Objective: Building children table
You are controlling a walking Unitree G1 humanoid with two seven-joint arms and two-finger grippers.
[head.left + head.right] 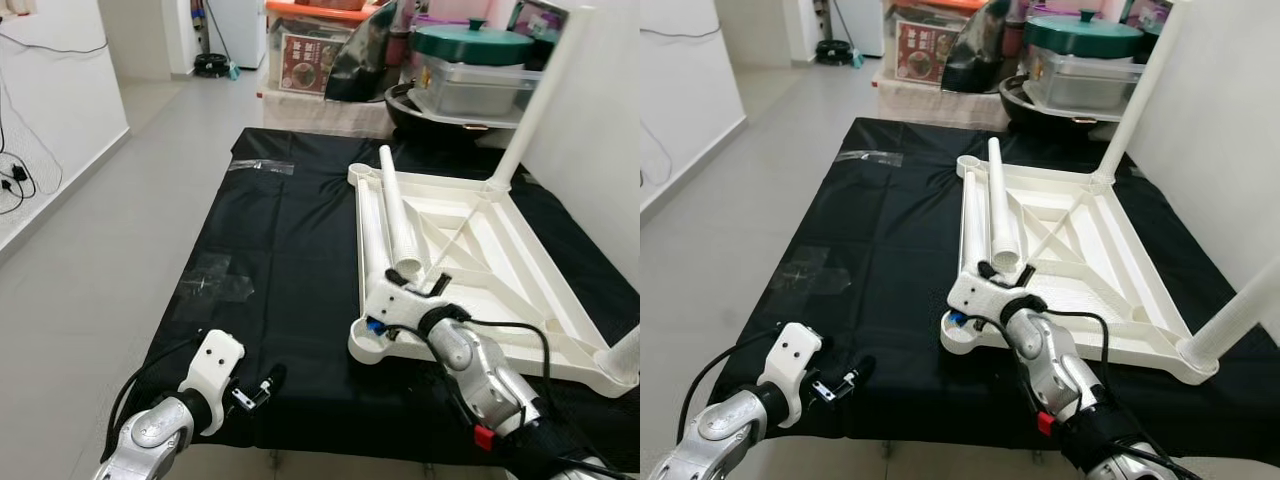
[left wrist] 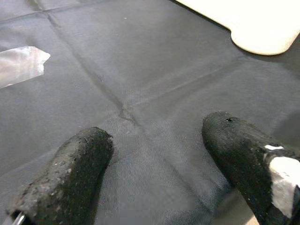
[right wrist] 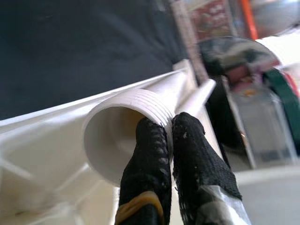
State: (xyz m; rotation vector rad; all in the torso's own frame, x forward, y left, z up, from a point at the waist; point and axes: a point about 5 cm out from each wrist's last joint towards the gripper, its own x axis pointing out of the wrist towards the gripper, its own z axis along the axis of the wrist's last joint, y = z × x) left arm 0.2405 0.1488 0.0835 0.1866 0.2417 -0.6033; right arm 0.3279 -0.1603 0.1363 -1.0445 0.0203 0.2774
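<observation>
Right hand (image 3: pixel 169 133) pinches threaded rim of table leg (image 1: pixel 398 215); left hand (image 2: pixel 157 157) spread, empty.

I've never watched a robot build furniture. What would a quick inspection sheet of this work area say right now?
Surface: black cloth spread on a table.
Job's things: white tabletop lying upside down; two legs stand upright in its corners, two loose legs lie on it.
Clutter: clear plastic wrappers on the cloth.
Grippers: right gripper pinches the threaded rim of one loose leg; left gripper is open, low over bare cloth.
Cables: black cable along the right arm; wires by the wall.
Surroundings: green-lidded pot, boxes, grey tiled floor.
</observation>
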